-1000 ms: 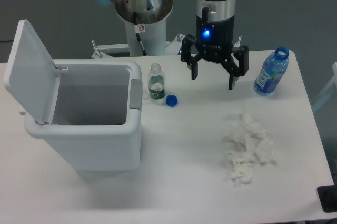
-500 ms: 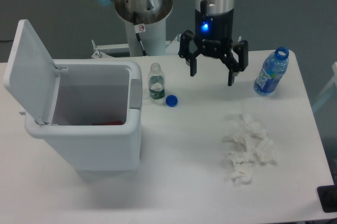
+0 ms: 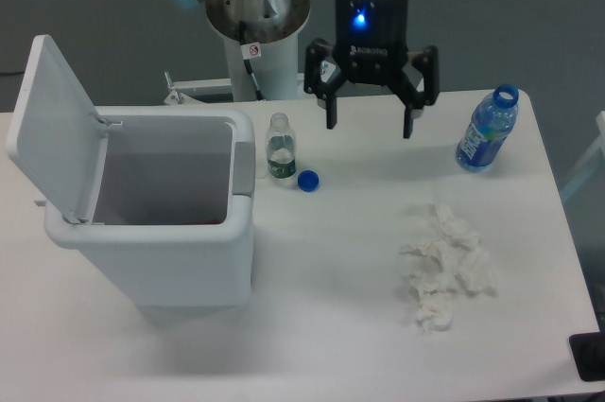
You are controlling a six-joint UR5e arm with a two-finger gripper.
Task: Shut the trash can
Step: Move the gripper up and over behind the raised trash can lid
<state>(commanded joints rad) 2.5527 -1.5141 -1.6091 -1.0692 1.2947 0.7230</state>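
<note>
The white trash can (image 3: 189,260) stands at the left of the table with its flat lid (image 3: 52,128) swung up and back on the left side, so the bin is open. A grey latch tab (image 3: 244,168) sits on its right rim. A bit of red shows at the bottom inside. My gripper (image 3: 369,124) hangs above the back middle of the table, well to the right of the can, open with nothing between its fingers.
A small clear bottle (image 3: 280,148) without its cap stands just right of the can, its blue cap (image 3: 307,180) beside it. A blue water bottle (image 3: 487,130) stands at the back right. Crumpled white tissues (image 3: 444,265) lie at the right front.
The gripper has risen and shifted left, towards the small bottle and the can. The can and lid have not moved.
</note>
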